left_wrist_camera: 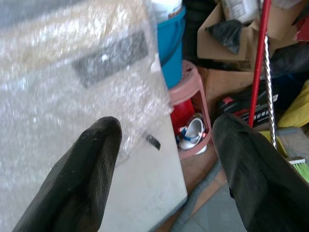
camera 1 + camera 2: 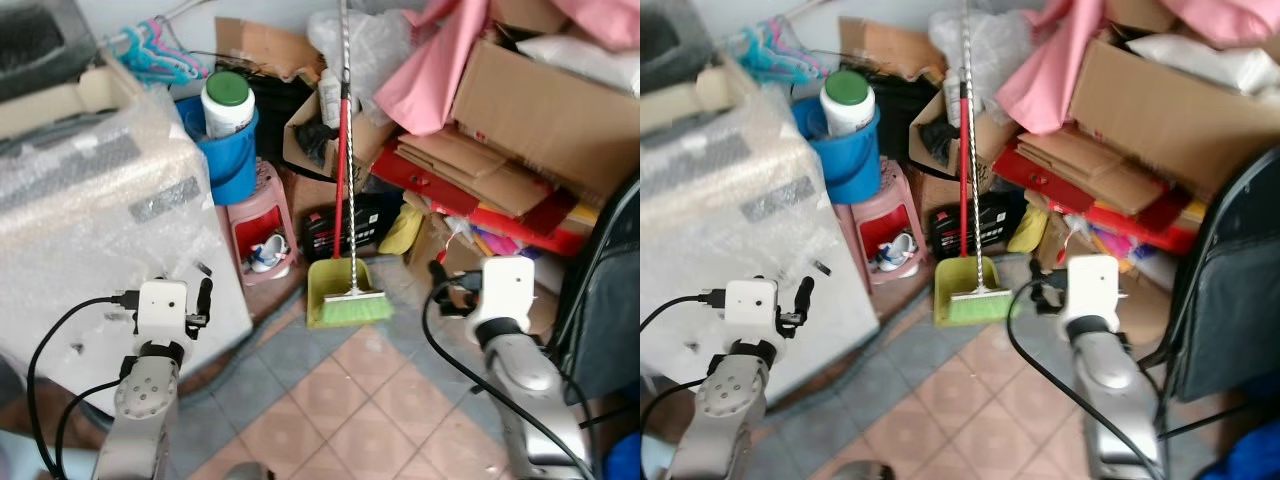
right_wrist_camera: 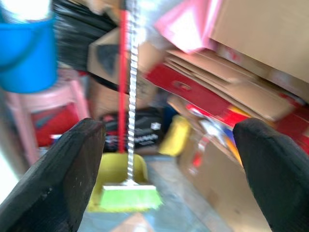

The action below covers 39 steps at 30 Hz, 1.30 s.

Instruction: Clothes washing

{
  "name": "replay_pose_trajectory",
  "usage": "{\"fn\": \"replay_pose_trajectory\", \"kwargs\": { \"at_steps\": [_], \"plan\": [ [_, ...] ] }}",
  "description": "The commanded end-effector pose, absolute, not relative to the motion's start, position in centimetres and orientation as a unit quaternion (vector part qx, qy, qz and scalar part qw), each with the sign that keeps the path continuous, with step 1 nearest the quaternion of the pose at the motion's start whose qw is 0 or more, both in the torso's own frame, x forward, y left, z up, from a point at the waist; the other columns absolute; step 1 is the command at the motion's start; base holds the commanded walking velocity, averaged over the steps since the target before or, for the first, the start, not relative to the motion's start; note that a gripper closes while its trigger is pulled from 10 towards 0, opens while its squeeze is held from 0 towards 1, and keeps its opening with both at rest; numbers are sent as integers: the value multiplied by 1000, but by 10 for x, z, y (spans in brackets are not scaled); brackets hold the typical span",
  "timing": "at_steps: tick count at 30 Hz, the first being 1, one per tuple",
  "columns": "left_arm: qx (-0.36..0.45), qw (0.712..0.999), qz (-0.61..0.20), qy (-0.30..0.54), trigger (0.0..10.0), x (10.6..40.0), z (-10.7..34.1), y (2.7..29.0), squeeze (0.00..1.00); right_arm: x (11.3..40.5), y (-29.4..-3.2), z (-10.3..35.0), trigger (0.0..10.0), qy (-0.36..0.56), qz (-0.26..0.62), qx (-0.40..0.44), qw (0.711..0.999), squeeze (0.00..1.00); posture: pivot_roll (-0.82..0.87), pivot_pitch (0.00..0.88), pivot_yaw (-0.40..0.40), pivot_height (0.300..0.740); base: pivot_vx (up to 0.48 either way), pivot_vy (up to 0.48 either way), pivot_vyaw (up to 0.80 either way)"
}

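**A:** ok so where's the washer in this mess?

**B:** Robot's left. The washer [image 2: 90,210] is the big white box wrapped in bubble wrap, standing on the tiled floor [image 2: 350,400]. The left gripper [image 1: 166,169] is raised right in front of its side, fingers spread wide with nothing between them. Wrist view looks past them at the wrap and the washer's lower corner.

**A:** and the other arm?

**B:** The right gripper [image 3: 176,169] is up too, out over the floor, aimed at the junk pile. Fingers wide apart, nothing held. That view is blurry.

**A:** what's in the pile?

**B:** Just beside the washer is a pink stool [image 2: 262,215] with a blue bucket [image 2: 228,150] on top, and a white tub with a green lid [image 2: 227,103] sits in the bucket. Next to it a green broom [image 2: 355,305] and a yellow-green dustpan [image 2: 325,285] lean upright together, red handle going up. Behind them are cardboard boxes [image 2: 540,110] with pink cloth [image 2: 430,70] draped over. A dark chair [image 2: 605,300] is on the far right.
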<state>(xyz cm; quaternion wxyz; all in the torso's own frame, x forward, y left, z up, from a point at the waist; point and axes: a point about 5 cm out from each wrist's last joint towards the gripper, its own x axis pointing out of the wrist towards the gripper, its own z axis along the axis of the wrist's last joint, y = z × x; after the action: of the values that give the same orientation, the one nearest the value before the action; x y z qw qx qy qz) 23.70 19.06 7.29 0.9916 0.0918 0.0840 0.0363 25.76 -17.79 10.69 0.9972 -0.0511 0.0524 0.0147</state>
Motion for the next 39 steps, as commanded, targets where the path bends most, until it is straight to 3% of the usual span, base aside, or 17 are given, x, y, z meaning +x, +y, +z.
{"fn": "replay_pose_trajectory", "kwargs": {
  "at_steps": [1,10,14,17,20,25,27,31,33,35,39],
  "plan": [
    [98,992,36,76,10000,239,76,191,0,258,-171,102,10000,68,32,-55,996,0,10,0,-5,740,0,0,0],
    [84,992,29,91,10000,231,70,193,0,264,-161,104,10000,8,13,-134,991,0,2,0,86,740,0,0,0],
    [75,993,23,85,10000,231,70,193,0,255,-156,104,10000,0,62,-100,993,0,-18,0,98,740,0,0,0],
    [72,994,21,77,10000,233,71,190,0,259,-164,100,10000,11,42,-95,995,0,-19,0,83,740,0,0,0],
    [55,996,26,65,10000,237,73,187,0,261,-167,93,10000,44,34,-102,993,0,3,0,0,740,0,0,0],
    [61,996,33,53,10000,242,76,176,0,273,-156,97,10000,43,90,-122,988,0,45,0,-77,740,0,0,0],
    [76,995,43,42,10000,236,78,177,0,272,-143,103,10000,28,162,-98,982,0,59,0,-75,740,0,0,0],
    [68,995,53,44,10000,235,78,182,0,279,-154,101,10000,36,104,-139,984,0,47,0,-51,740,0,0,0],
    [69,995,54,52,10000,229,76,185,0,278,-170,102,10000,53,49,-69,995,0,17,0,-20,740,0,0,0],
    [73,994,51,60,10000,224,72,187,0,275,-180,105,10000,48,26,-73,996,0,3,0,-10,740,0,0,0],
    [92,991,61,71,10000,214,67,193,0,255,-182,106,10000,32,38,-112,992,0,-21,0,20,740,0,0,366]
  ]
}}
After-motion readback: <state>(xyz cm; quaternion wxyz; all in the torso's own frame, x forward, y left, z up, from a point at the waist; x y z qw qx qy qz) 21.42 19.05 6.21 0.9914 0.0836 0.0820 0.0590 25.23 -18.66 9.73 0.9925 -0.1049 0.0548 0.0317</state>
